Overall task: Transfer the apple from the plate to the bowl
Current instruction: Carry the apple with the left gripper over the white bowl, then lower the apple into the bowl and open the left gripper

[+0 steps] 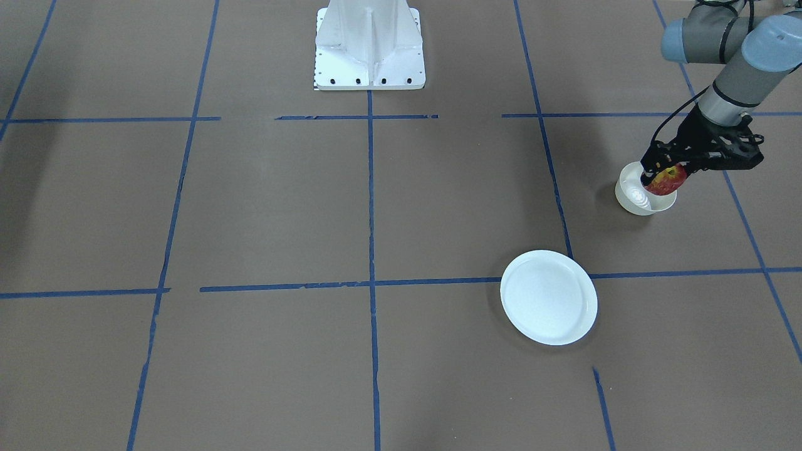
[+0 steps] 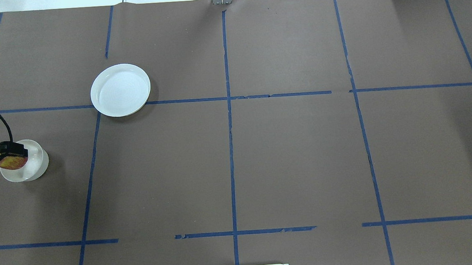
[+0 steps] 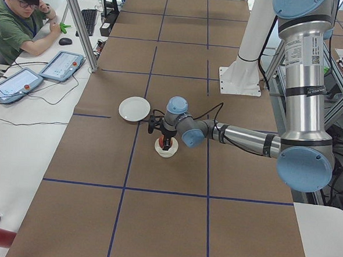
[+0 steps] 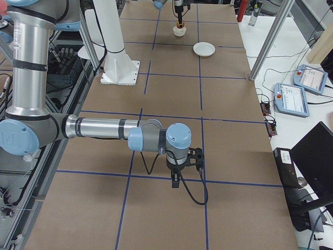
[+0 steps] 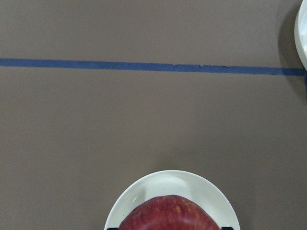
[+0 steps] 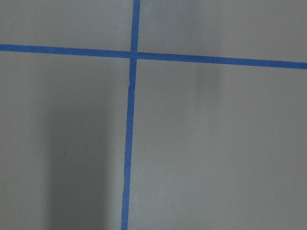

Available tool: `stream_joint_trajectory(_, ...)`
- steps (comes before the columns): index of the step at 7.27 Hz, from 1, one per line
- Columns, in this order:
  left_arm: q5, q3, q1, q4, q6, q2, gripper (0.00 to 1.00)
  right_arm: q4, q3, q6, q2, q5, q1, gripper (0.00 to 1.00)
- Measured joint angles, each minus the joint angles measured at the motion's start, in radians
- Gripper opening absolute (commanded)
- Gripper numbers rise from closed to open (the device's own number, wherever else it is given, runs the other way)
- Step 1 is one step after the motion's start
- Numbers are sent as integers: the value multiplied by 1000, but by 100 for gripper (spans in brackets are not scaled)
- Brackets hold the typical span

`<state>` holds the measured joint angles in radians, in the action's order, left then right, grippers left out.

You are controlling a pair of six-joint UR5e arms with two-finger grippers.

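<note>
One apple [image 1: 667,180], one plate [image 1: 549,297], one bowl [image 1: 633,199]. Two robot arms out there: the left arm [image 3: 247,136] and the right arm [image 4: 99,128]. Off to the side, one operator [image 3: 15,23] and two tablets [image 3: 62,65] [image 3: 14,84].

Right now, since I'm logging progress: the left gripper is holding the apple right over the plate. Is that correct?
Not quite. The left gripper is holding the apple right over the bowl, not the plate, which lies empty and apart. The exterior front-facing view shows it.
</note>
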<state>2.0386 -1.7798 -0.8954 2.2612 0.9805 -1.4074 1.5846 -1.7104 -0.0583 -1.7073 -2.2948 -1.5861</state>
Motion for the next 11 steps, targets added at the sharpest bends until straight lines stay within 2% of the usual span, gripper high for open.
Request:
stream_joint_trajectory(5, -12, 47, 49, 50, 41, -9, 54, 0, 0, 0, 0, 0, 0, 100)
stream_joint_trajectory(6, -12, 47, 54, 50, 46, -11, 79, 0, 0, 0, 0, 0, 0, 100)
stream_joint_trajectory(7, -12, 48, 57, 50, 48, -12, 99, 0, 0, 0, 0, 0, 0, 100)
stream_joint_trajectory(11, -23, 36, 55, 49, 46, -13, 99, 0, 0, 0, 0, 0, 0, 100)
